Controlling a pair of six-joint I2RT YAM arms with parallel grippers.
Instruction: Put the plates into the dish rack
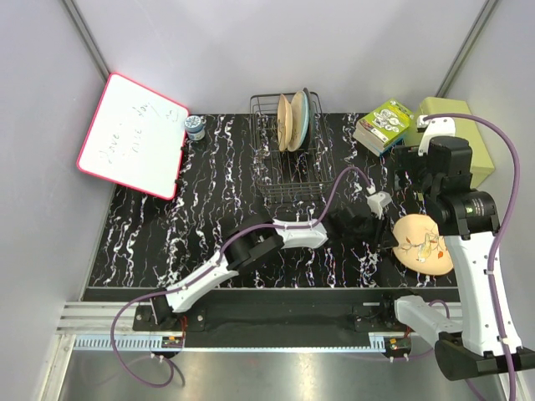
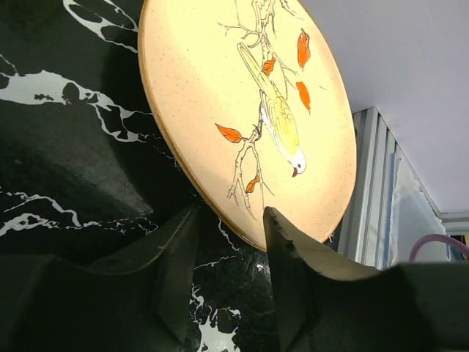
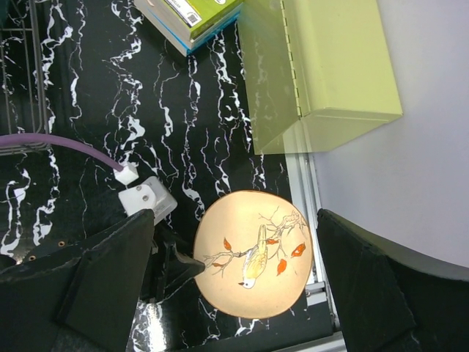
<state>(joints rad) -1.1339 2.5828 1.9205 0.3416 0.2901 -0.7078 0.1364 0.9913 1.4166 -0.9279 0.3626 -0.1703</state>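
White moulded link shells and black cylindrical joint housings on left arm (image 1: pixel 201 282) and right arm (image 1: pixel 481 284), purple cable (image 3: pixel 44 138) routed along each, white connector block (image 1: pixel 378 202) at 1 o'clock of the left wrist, matte black wedge-shaped fingers (image 2: pixel 176 257) on left gripper (image 2: pixel 229 213) and right gripper (image 3: pixel 234 216)

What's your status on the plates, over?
Left gripper straddling rim of bird plate, grip unconfirmed. Right gripper open, above it. Three plates upright in dish rack. No clutter between.

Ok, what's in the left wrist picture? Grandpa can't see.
A tan plate painted with a yellow bird and orange leaves, its lower rim between the two dark fingers of the left gripper. Black, white-veined table behind.
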